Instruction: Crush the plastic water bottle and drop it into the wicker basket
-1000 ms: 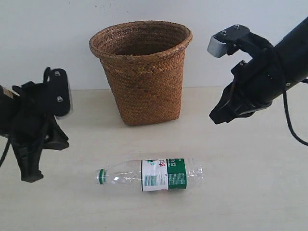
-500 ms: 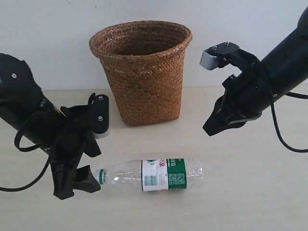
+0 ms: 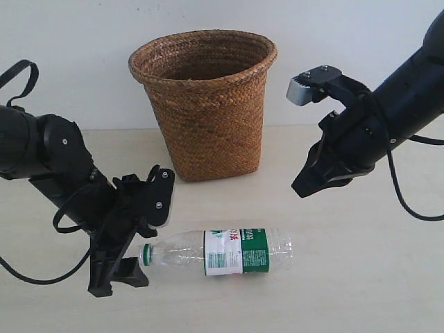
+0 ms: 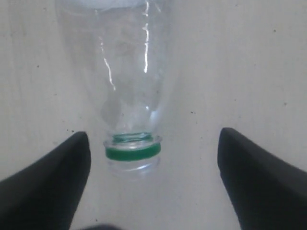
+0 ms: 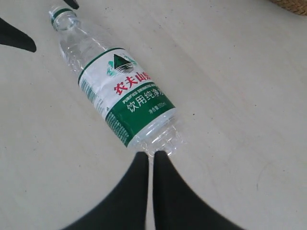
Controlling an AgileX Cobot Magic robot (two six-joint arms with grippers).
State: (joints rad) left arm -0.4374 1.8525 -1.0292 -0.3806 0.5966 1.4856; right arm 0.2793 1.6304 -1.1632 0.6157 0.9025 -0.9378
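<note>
Left wrist view: L jaws spread, flanking bottle (image 4: 120,72) cap (image 4: 133,152); right wrist view: R jaws closed, empty

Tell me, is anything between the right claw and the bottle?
No, just bare table lies between the right claw and the bottle. The exterior view shows it, and the right wrist view does too.

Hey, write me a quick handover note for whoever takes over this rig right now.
Left gripper: open, fingers either side of the plastic water bottle at its cap end, not touching it.
Right gripper: shut, empty, held above the table beyond the bottle's base.
The bottle lies on its side on the table, uncrushed; the wicker basket stands upright behind it.
Done: nothing yet.
Left: grip, crush, drop into the basket.
</note>
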